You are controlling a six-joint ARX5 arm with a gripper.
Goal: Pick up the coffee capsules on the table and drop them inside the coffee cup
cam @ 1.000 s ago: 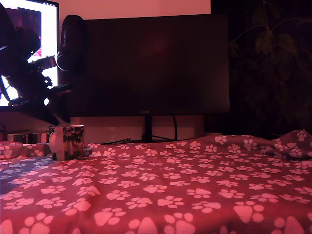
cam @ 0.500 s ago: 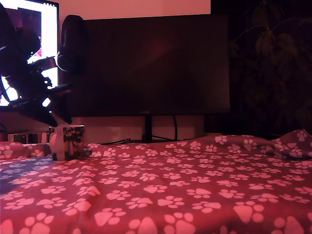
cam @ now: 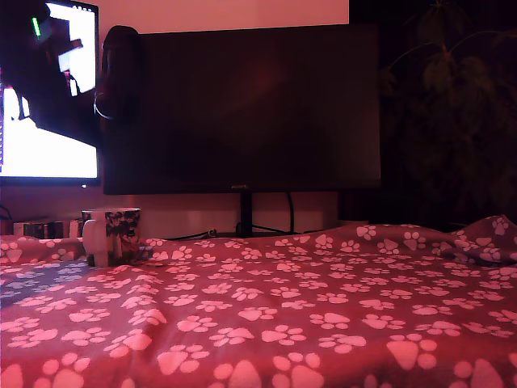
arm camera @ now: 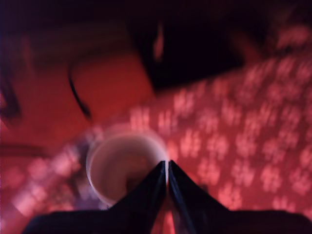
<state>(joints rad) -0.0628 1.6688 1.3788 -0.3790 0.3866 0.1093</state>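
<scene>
Coffee cup (cam: 113,235) upright on the table (cam: 266,315), mouth upward; gripper (arm camera: 167,168) above, fingertips together, nothing between.

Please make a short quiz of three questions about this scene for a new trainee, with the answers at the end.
1. True or false: the coffee cup stands upright on the table.
2. In the wrist view, how do the fingers of the end effector stand? A) wide apart B) closed together, nothing visible between them C) closed on a spoon
3. Fill in: on the exterior view's right, behind the dark monitor, stands a ____.

Key
1. True.
2. B.
3. Plant.
</scene>
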